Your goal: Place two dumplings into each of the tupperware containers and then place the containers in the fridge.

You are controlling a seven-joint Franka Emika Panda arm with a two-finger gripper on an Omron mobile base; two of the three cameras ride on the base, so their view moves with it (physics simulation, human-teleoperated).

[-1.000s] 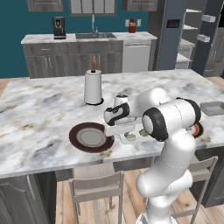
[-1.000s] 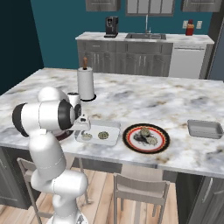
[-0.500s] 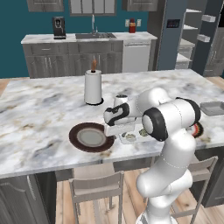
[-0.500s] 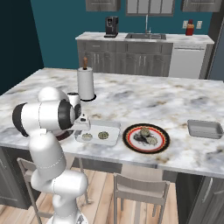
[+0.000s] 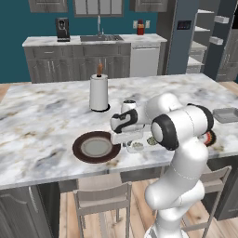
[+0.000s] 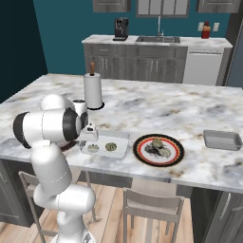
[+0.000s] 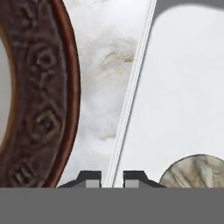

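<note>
Claw (image 7: 111, 177) sits low in the hand view, tips nearly together with the tupperware container (image 6: 121, 138) rim running up between them; reads as pinched on that rim, not on a dumpling. In the right base view the container lies just right of the claw, holding two dumplings (image 6: 110, 146), so this one looks filled and ready to carry. Its rim runs bottom-centre to top-right in the hand view, one dumpling at lower right just inside the wall. Empty dark-rimmed plate (image 5: 95, 148) touches or nearly touches the container's other side, at left in the hand view. Second container (image 6: 221, 140) is well apart at the far right of the right base view, looks empty. Patterned plate (image 6: 158, 149) with the remaining dumplings sits between the two containers. All on the marble counter (image 6: 156, 107), paper towel roll (image 6: 93, 89) behind. Fridge (image 5: 186, 32) is upper right in the left base view, well away, so I'd expect a base drive.
</note>
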